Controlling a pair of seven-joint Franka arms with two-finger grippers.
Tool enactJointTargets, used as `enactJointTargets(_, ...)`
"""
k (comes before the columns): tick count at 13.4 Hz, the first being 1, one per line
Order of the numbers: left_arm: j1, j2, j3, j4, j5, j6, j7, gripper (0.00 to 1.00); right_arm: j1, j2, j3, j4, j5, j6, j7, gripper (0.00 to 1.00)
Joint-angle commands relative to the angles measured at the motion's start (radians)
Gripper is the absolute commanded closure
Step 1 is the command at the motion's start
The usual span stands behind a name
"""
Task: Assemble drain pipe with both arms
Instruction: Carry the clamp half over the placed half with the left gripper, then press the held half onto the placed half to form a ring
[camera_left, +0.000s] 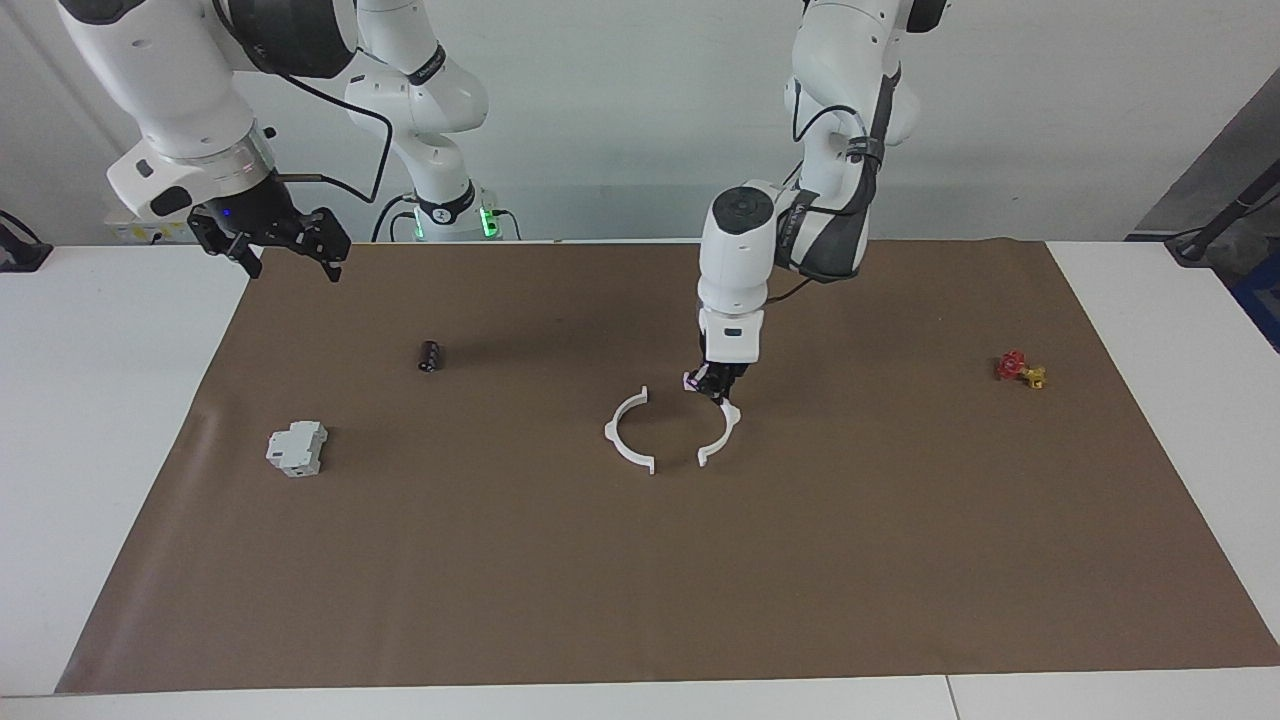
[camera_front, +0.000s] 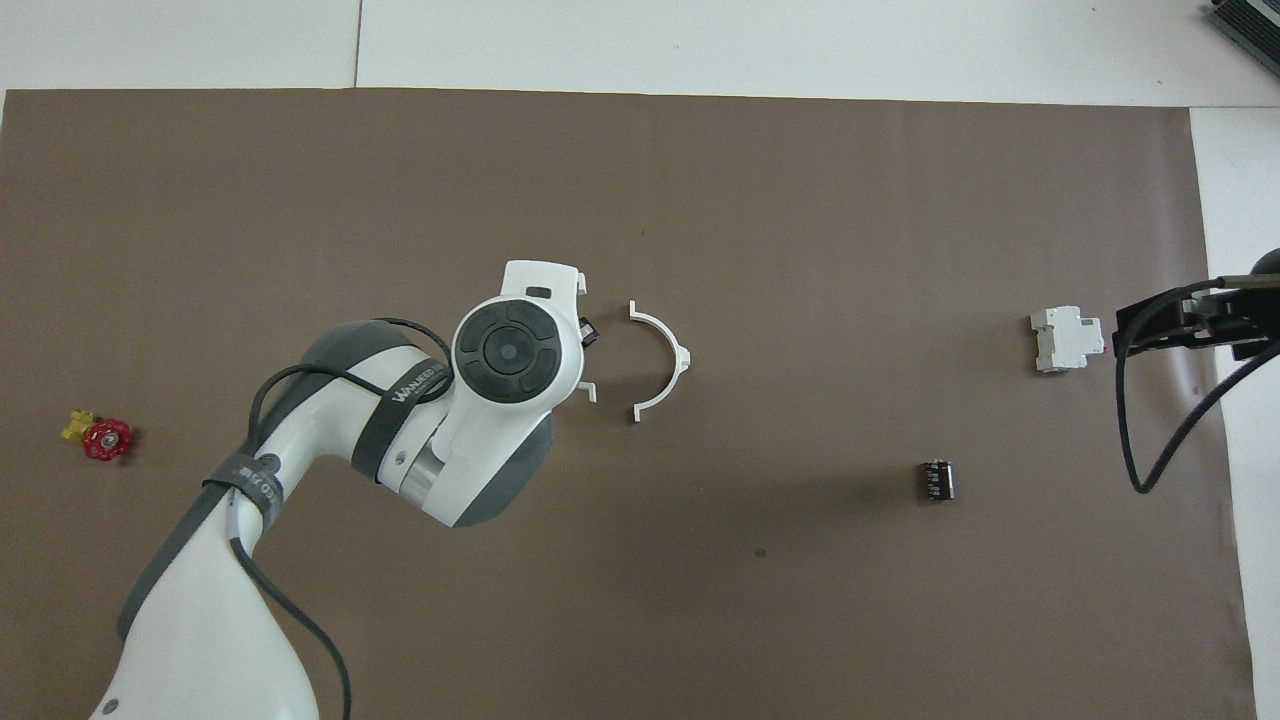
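The drain pipe is in two white half-ring arcs. One arc (camera_left: 612, 435) (camera_front: 672, 345) lies flat in the middle of the brown mat. My left gripper (camera_left: 715, 385) (camera_front: 588, 333) is shut on the other arc (camera_left: 730, 420) and holds it just beside the lying one. Their open sides face each other, with a small gap between the ends. In the overhead view the left wrist hides most of the held arc, and only its end tabs (camera_front: 590, 392) show. My right gripper (camera_left: 290, 262) (camera_front: 1125, 330) waits open and raised over the mat's edge at the right arm's end.
A grey-white boxy block (camera_left: 297, 448) (camera_front: 1065, 340) and a small black cylinder (camera_left: 429, 356) (camera_front: 937, 480) sit toward the right arm's end. A red-and-yellow valve (camera_left: 1018, 369) (camera_front: 100, 437) lies toward the left arm's end. The brown mat (camera_left: 640, 600) covers most of the table.
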Motion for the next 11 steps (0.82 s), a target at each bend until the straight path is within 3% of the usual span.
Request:
enactJointTargets(1,-0.033,0.061,0.019,0.047,0.036,-0.027,-0.047,1.0,-0.01,-0.021,0.004,-0.018,0.023,-0.002,0.013,0.0)
enactJointTargets(11,-0.074,0.071,0.016,0.009,0.049,0.017,-0.119,1.0,-0.01,-0.021,0.004,-0.018,0.023,-0.002,0.013,0.0)
